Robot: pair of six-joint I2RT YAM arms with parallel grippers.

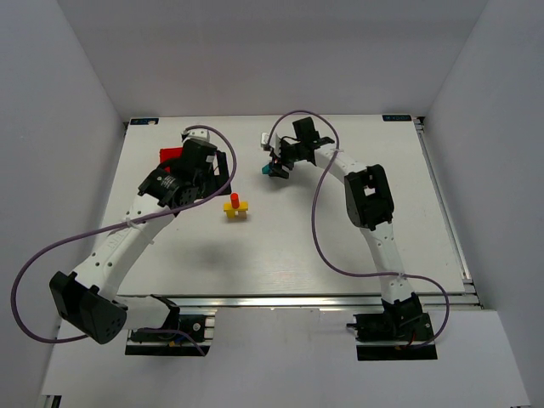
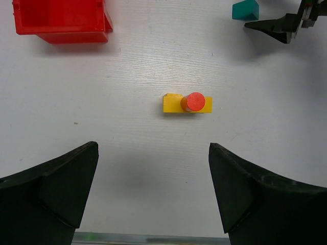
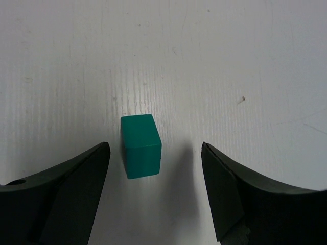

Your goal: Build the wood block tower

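- While the left gripper (image 2: 153,151) hangs above the white table (image 1: 340,242) on the near-left side of the wood block tower (image 1: 236,207), its two black fingers (image 2: 61,184) are spread wide with nothing between them but bare tabletop.
- In the left wrist view the wood block tower (image 2: 188,103) stands ahead of that gripper, past the fingertips and a little right of the middle of the gap.
- It is a low stack: a flat yellow bar (image 2: 173,105) rests on two small upright blocks, a red cylinder (image 2: 194,101) stands upright on it, and a smaller yellow piece shows at the bar's far left edge.
- A teal block (image 1: 273,171) lies on the table beyond the tower and to its right, well apart from it.
- The right gripper (image 3: 154,148) is lowered over the teal block (image 3: 140,148) with one finger (image 3: 76,189) on either side, jaws parted.
- A strip of table shows between the block and each finger, narrower on the left, so neither finger touches it.
- A red plastic bin (image 2: 61,20) sits beyond the tower and to its left, partly hidden under the left arm in the top view.
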